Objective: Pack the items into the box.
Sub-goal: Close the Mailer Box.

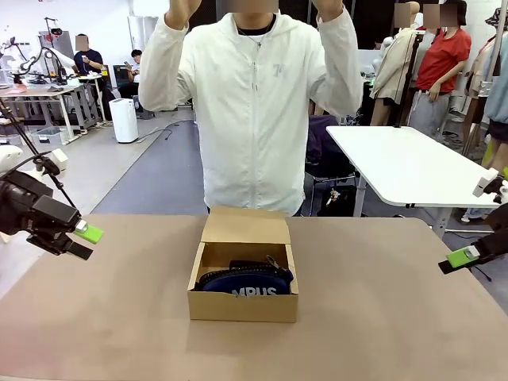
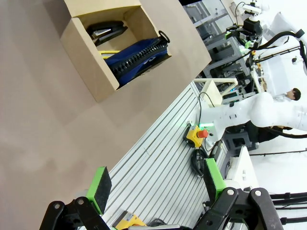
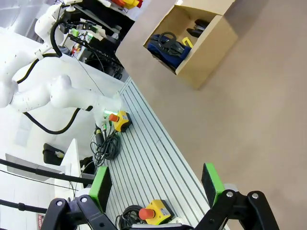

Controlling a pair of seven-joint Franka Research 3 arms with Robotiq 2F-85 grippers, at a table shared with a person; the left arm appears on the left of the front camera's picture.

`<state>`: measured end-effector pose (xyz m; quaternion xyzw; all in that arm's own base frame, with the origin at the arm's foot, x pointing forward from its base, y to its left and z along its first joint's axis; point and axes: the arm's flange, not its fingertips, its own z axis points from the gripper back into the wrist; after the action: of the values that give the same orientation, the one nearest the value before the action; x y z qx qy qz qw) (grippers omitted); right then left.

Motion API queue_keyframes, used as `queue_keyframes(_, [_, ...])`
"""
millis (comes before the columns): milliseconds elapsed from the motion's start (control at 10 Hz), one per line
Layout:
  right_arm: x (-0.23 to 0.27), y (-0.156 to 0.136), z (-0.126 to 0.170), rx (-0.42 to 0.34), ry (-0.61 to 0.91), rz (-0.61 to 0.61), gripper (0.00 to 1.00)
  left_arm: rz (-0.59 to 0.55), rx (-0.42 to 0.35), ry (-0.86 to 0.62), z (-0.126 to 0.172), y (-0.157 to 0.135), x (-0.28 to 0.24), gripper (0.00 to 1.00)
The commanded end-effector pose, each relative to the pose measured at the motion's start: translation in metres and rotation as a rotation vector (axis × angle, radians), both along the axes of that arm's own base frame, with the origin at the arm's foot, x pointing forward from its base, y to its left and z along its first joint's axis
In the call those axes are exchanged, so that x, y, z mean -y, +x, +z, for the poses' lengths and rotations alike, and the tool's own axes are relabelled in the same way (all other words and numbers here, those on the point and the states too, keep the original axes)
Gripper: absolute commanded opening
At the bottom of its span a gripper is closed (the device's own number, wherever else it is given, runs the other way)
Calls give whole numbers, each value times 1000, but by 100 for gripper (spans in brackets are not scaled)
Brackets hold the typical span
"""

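Our left gripper (image 1: 86,240) hovers spread wide over the table's (image 1: 381,317) left edge, our right gripper (image 1: 459,260) likewise at the right. Between them the box (image 1: 242,305) stands open, holding pouch (image 1: 246,284), stapler (image 2: 105,29) and knife (image 2: 109,51). The person (image 1: 254,103) has both arms raised.

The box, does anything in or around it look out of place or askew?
Nothing much. The box sits square on the table with its flap up. The pouch stands tilted on its long edge along the near wall, beside the knife and stapler. Nothing has spilled.
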<state>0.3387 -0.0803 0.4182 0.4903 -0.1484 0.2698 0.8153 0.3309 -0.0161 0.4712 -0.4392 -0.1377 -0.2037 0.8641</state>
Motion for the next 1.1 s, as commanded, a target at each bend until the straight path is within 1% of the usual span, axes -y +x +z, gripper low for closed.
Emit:
queue_keyframes(0, [-4,2,1,25,22,6,100,-4,3,-3,0,0,-1,100])
queue_keyframes(1000, [-4,2,1,25,22,6,100,-4,3,-3,0,0,-1,100])
